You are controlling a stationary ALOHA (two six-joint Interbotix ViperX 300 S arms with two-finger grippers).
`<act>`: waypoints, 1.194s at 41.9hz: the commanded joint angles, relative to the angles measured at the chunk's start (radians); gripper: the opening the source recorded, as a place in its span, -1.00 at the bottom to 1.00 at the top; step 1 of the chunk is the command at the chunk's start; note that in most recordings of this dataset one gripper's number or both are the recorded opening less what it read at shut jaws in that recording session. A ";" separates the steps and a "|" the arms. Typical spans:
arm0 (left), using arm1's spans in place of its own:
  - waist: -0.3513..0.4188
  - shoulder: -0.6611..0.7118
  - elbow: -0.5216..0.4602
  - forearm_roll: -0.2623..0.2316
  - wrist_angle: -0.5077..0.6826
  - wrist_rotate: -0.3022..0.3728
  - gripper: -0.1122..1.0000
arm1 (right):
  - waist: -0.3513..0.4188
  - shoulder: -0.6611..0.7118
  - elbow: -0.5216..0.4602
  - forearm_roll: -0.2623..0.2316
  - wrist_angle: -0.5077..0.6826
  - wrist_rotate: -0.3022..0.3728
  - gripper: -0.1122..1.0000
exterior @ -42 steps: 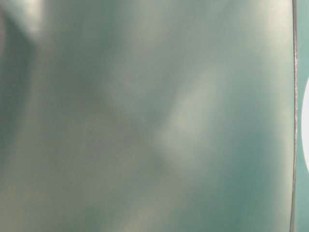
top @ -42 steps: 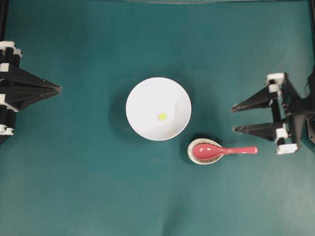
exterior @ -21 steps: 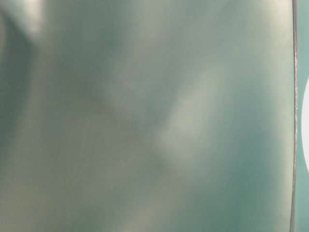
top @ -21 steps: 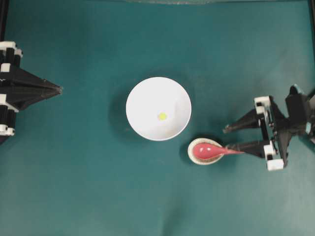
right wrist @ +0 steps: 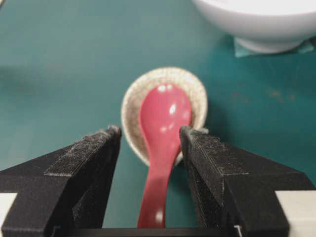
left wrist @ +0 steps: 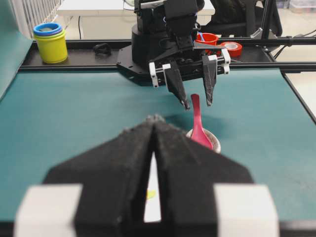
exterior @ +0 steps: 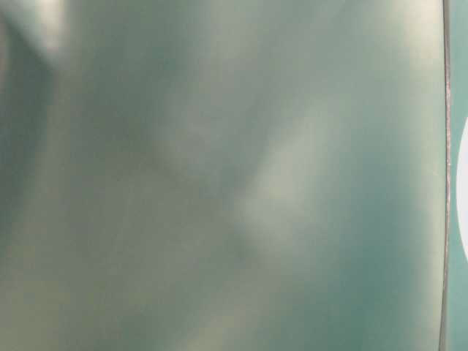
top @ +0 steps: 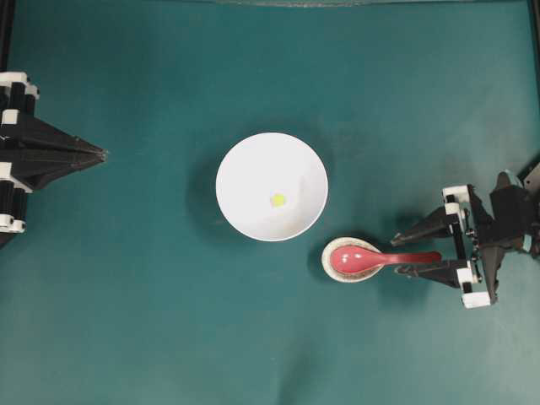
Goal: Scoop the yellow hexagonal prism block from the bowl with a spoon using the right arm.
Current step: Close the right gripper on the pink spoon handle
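The white bowl sits mid-table with the tiny yellow hexagonal prism block inside it. To its lower right the red-pink spoon rests with its scoop in a speckled spoon rest and its handle pointing right. My right gripper is open, one finger on each side of the handle without gripping it. The right wrist view shows the spoon between the fingers of the right gripper, with the bowl beyond. My left gripper is shut and empty at the far left.
In the left wrist view a yellow and blue container and red tape rolls stand beyond the table's far edge, behind the right arm. The table-level view is a blur with only a white sliver at its right edge.
My right gripper has come down from beside the bowl's level and now straddles the spoon handle, still open. The spoon, bowl and left arm have not moved.
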 commanded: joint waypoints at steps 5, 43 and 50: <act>0.002 0.009 -0.012 0.003 -0.006 0.002 -0.80 | 0.011 0.021 -0.008 0.026 -0.012 -0.011 0.23; 0.002 0.011 -0.012 0.003 0.008 0.002 -0.80 | 0.020 0.115 -0.034 0.048 0.003 -0.058 0.20; 0.002 0.009 -0.012 0.003 0.009 0.000 -0.80 | 0.020 0.115 -0.035 0.051 0.006 -0.060 0.05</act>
